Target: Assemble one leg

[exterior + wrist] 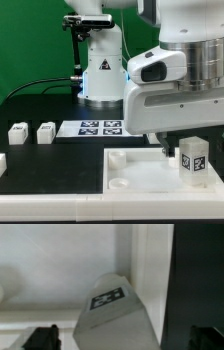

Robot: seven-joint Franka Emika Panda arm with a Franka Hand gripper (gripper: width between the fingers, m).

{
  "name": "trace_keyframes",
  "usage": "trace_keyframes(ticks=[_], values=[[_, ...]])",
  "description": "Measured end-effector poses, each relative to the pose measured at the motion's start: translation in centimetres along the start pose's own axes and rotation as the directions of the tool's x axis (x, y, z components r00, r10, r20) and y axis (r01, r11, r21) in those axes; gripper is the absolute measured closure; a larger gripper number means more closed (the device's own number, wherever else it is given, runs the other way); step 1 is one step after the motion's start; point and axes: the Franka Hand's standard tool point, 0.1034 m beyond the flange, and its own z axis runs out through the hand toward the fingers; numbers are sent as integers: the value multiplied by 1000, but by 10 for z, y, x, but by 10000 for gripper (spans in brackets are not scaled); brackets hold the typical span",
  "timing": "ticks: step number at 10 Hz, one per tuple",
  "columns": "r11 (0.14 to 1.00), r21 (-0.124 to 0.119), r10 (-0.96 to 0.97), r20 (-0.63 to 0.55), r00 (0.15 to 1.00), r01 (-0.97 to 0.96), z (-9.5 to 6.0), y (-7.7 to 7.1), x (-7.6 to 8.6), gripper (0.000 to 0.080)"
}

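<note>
A leg (192, 158), a small white block with a black-and-white tag, stands upright at the corner of the large white square tray-like part (140, 172) on the exterior view's right. My gripper (176, 148) hangs right over it. In the wrist view the leg (112, 303) sits between my two dark fingertips (42, 336), with a gap on each side. The gripper (122, 339) is open around the leg and does not touch it.
Two more white legs (17, 132) (45, 131) lie on the black table at the exterior view's left. The marker board (100, 127) lies in front of the robot base (100, 75). The tray-like part has round corner holes.
</note>
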Motion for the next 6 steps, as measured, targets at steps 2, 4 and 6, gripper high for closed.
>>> trace_keyframes(ticks=[2, 4, 6], values=[[995, 0, -104, 2, 995, 104, 1, 2, -1, 150], [995, 0, -104, 2, 995, 104, 1, 2, -1, 395], [995, -1, -100, 2, 995, 100, 1, 4, -1, 508]])
